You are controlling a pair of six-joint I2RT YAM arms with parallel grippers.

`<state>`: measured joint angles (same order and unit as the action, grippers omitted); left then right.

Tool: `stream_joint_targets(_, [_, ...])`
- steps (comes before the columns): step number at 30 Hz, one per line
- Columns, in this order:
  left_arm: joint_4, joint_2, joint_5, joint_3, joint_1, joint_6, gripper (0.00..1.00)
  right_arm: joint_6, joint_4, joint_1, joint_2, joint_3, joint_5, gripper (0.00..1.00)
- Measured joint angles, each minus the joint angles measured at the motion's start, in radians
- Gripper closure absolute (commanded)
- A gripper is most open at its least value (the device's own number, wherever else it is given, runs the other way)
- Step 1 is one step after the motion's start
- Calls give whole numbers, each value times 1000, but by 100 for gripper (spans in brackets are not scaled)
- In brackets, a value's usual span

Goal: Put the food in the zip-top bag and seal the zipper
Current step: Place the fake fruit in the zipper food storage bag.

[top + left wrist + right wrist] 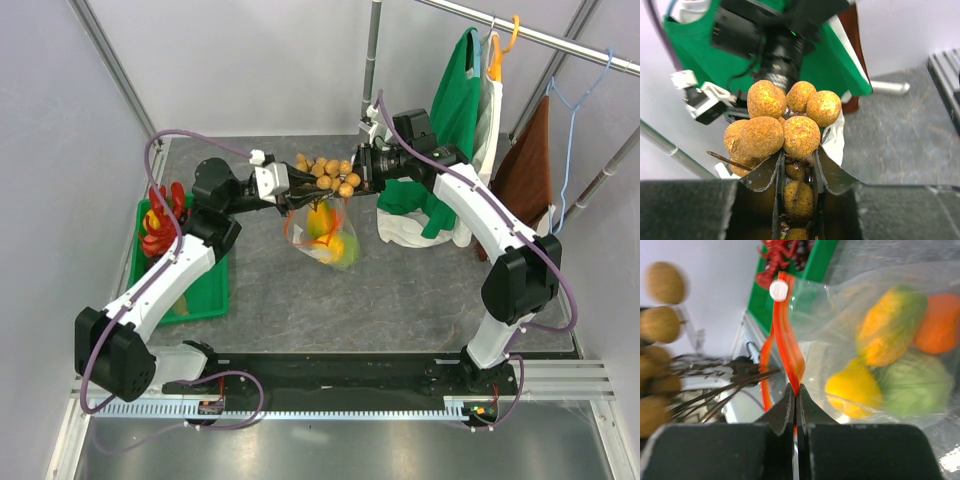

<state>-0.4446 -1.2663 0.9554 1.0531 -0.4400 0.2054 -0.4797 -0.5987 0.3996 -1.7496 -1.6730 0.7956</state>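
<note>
Right jaws pinch zipper of bag holding mango and cabbage.

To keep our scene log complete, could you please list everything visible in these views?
Clear crinkly zip-top bag: one, transparent, mid-table, held by its mouth.
Red-orange zipper strip: one, along the bag's mouth.
Plastic toy fruits: about four, yellow, orange, pale green, inside the bag.
Cluster of tan-brown balls: one, above the bag.
Red toy lobster: one, on the tray.
Flat green tray: one, table's left side.
Hanging garments: green, white, brown, on the rail at right rear.
Left gripper: black, shut on the cluster.
Right gripper: black, shut on the zipper strip.
</note>
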Motion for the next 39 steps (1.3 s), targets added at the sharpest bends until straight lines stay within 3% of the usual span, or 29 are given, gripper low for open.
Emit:
stream_joint_targets(6, [8,-3,106,-50,0,229,98,67,-19,-14,0,0,139,100])
stream_joint_targets(14, [137,9,280,-65,-1,483,98,134,-69,-14,0,0,216,100])
stream_joint_targets(20, [419,-24,338,-8,-1,711,98,149,-76,-14,0,0,225,100])
stream_joint_targets(22, [484,-51,338,17,-3,727,93,154,-76,-14,0,0,225,100])
stream_joint_targets(25, [494,-82,322,20,-4,615,93,155,-76,-16,0,0,224,100])
stream_joint_targets(29, [297,-89,210,-34,-6,190,83,146,-76,-21,-1,0,216,100])
stream_joint_targets(32, [145,-63,111,-124,-10,-45,78,122,-67,-24,-5,2,216,100])
stream_joint_targets(36, [44,-42,2,-171,-29,-204,75,79,-35,-25,-14,14,218,100])
stream_joint_targets(39, [-7,-40,-67,-172,-39,-253,60,52,-11,-28,-19,23,219,100])
